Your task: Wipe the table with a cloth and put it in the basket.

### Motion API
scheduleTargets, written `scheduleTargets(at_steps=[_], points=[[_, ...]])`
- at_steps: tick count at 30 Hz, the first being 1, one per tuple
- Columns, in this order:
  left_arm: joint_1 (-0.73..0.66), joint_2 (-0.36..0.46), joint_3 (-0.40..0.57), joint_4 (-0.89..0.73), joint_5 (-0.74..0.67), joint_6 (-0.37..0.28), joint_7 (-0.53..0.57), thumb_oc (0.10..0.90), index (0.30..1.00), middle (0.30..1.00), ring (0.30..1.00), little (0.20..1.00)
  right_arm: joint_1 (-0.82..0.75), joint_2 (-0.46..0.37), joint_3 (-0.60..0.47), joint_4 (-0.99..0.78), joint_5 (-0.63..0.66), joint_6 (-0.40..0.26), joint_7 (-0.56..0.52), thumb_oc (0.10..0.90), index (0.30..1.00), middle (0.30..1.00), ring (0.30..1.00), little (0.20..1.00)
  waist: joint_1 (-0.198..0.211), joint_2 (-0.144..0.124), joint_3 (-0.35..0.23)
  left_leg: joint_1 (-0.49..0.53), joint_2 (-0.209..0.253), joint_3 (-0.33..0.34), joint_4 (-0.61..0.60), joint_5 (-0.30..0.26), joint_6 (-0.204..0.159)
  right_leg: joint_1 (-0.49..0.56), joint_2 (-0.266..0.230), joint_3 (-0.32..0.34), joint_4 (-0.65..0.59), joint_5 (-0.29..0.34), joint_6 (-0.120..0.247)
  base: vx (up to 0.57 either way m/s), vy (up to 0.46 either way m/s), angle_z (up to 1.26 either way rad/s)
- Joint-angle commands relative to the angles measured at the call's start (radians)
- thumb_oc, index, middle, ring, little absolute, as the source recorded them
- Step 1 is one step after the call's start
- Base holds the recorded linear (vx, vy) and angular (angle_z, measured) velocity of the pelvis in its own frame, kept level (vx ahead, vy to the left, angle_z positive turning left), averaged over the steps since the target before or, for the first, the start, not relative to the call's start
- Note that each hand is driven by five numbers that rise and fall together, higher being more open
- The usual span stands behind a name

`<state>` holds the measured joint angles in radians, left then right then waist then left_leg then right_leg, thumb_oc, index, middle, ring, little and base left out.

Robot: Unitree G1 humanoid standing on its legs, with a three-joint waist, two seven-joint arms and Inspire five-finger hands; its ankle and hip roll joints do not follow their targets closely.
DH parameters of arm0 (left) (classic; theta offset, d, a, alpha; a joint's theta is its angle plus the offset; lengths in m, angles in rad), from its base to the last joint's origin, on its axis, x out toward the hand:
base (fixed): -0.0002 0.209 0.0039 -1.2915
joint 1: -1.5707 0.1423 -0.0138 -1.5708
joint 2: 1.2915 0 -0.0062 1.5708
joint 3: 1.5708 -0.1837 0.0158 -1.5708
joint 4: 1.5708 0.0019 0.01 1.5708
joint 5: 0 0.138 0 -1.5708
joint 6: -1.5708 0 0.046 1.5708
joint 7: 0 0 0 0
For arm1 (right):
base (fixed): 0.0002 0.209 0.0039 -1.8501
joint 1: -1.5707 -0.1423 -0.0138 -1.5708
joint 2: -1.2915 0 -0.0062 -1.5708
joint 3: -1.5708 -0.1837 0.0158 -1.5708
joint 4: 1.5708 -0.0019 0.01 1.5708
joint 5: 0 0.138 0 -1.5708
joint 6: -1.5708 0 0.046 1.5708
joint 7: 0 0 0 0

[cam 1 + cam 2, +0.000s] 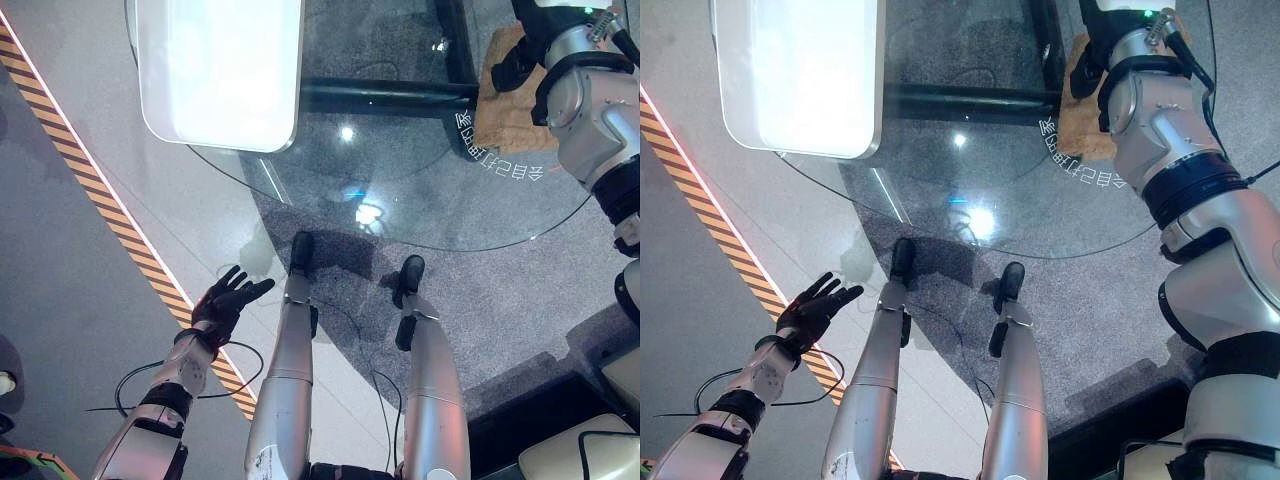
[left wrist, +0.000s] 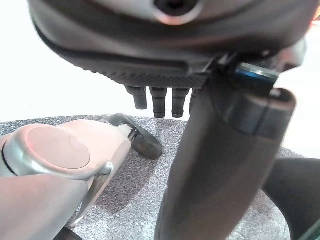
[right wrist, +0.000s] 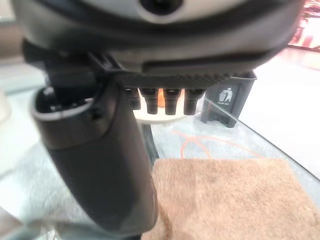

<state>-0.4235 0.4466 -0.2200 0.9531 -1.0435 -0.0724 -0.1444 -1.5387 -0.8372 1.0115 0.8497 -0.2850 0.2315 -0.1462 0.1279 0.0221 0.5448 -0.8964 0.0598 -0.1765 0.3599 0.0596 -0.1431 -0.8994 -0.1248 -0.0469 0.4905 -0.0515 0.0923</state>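
Cloth [image 3: 235, 197] flat on glass surface [image 1: 420, 190], right of centre, just under right hand [image 1: 515, 62] with fingers straight; left hand [image 1: 225, 300] released, well apart, low.

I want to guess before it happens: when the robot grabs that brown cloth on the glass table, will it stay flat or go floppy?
Probably floppy: the brown cloth looks soft and fuzzy like a towel, lying flat. It likely slides easily, since the glass table looks smooth. It seems light. The right hand is right by it; the left hand hangs open off to the side.
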Motion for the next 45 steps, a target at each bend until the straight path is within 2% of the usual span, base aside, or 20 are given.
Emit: scheduleTargets(at_steps=[1,2,4,5,14,25,36,45], points=[[0.082,0.052,0.005,-0.013,-0.003,-0.017,-0.014,0.800,0.900,0.900,0.900,0.900,-0.158,-0.058,0.056,-0.001,-0.066,0.025,0.005,0.800,0.900,0.900,0.900,0.900,0.015,0.004,-0.025,0.004,-0.113,0.067,0.030,-0.058,0.108,0.036,0.067,-0.113,-0.034,-0.036,-0.064,-0.06,0.031,0.06],[0.078,0.054,0.006,-0.016,-0.005,-0.016,-0.014,0.800,0.900,0.900,0.900,0.900,-0.165,-0.060,0.056,0.001,-0.071,0.024,0.014,0.800,0.900,0.900,0.900,0.900,0.017,0.006,-0.025,-0.017,-0.113,0.068,0.020,-0.022,0.111,0.019,0.065,-0.123,-0.048,-0.003,-0.070,-0.06,0.032,0.07],[0.082,0.054,0.006,-0.023,0.000,-0.015,-0.013,0.800,0.900,0.900,0.900,0.900,-0.168,-0.059,0.063,-0.001,-0.070,0.024,0.035,0.800,0.900,0.900,0.900,0.900,0.018,0.008,-0.025,-0.018,-0.114,0.068,0.018,-0.021,0.111,0.017,0.064,-0.124,-0.049,-0.002,-0.070,0.01,0.011,0.04],[0.089,0.054,0.004,-0.022,-0.002,-0.013,-0.015,0.800,0.900,0.900,0.900,0.900,-0.166,-0.056,0.068,0.000,-0.073,0.025,0.049,0.800,0.900,0.900,0.900,0.900,0.018,0.007,-0.025,0.002,-0.114,0.067,0.027,-0.055,0.109,0.033,0.066,-0.114,-0.035,-0.035,-0.065,0.08,-0.010,0.05],[0.099,0.054,0.007,-0.024,0.011,-0.016,-0.021,0.800,0.900,0.900,0.900,0.900,-0.153,-0.053,0.055,0.024,-0.082,0.027,0.080,0.800,0.900,0.900,0.900,0.900,0.023,0.006,-0.025,-0.003,-0.112,0.066,0.023,-0.051,0.111,0.025,0.063,-0.118,-0.031,-0.029,-0.063,0.01,-0.001,0.01],[0.103,0.054,0.001,-0.029,0.006,-0.014,-0.022,0.800,0.900,0.900,0.900,0.900,-0.139,-0.051,0.036,0.077,-0.013,0.054,0.133,0.800,0.900,0.900,0.900,0.900,0.026,0.017,-0.025,-0.011,-0.115,0.068,0.022,-0.046,0.112,0.012,0.058,-0.119,-0.024,-0.029,-0.064,0.00,0.000,0.00],[0.111,0.051,-0.004,-0.031,0.009,-0.017,-0.023,0.800,0.900,0.900,0.900,0.900,-0.115,-0.058,-0.001,0.125,0.018,0.075,0.139,0.800,0.900,0.900,0.900,0.900,0.026,0.024,-0.025,-0.029,-0.116,0.065,0.031,-0.046,0.115,-0.010,0.053,-0.119,-0.011,-0.025,-0.065,0.00,0.000,0.00],[0.112,0.048,-0.011,-0.027,0.001,-0.022,-0.029,0.800,0.900,0.900,0.900,0.900,-0.110,-0.062,-0.011,0.160,0.013,0.060,0.121,0.800,0.900,0.900,0.900,0.900,0.023,0.036,-0.025,-0.037,-0.114,0.072,0.031,-0.044,0.114,-0.022,0.050,-0.115,-0.004,-0.026,-0.065,0.00,0.000,0.00]])
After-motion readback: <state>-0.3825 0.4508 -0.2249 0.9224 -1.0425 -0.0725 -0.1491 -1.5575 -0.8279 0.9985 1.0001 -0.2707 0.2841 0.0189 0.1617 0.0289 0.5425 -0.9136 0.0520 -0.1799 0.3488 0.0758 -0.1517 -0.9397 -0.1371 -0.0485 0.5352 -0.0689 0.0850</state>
